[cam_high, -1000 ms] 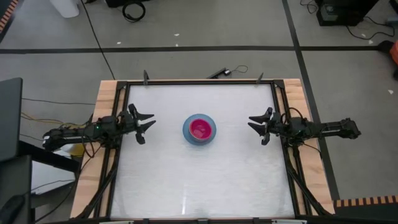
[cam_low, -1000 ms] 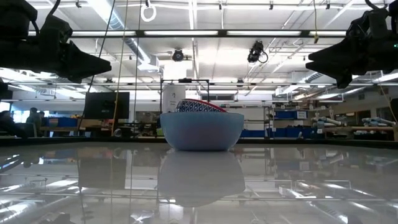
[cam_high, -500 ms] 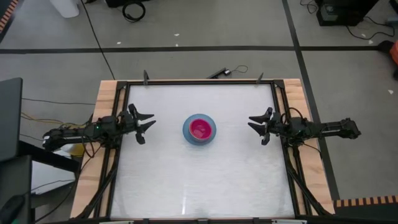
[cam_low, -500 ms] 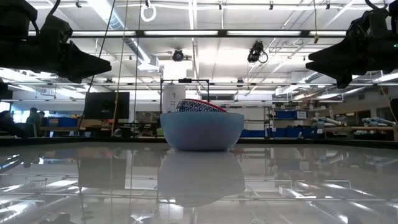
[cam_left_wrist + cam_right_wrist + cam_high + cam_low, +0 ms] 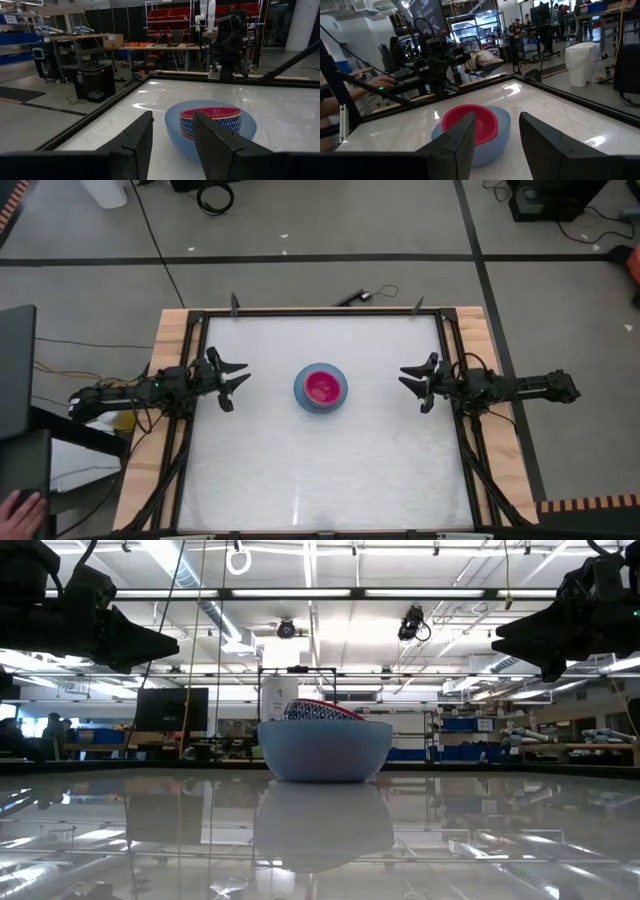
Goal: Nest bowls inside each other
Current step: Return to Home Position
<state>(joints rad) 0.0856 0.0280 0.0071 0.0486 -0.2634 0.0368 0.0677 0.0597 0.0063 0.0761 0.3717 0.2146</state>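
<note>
While the nested bowls [image 5: 321, 388] are sitting at the middle of the table [image 5: 330, 470], red-magenta one showing innermost, the left gripper [image 5: 238, 384] is hovering at their 9 o'clock and the right gripper [image 5: 411, 385] at 3 o'clock, about equally far; both are gaping empty, arms stretching level and pointing inward.

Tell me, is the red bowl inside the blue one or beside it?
Inside. From above, the red bowl sits ringed by the blue bowl; both wrist views show it nested there.
</note>
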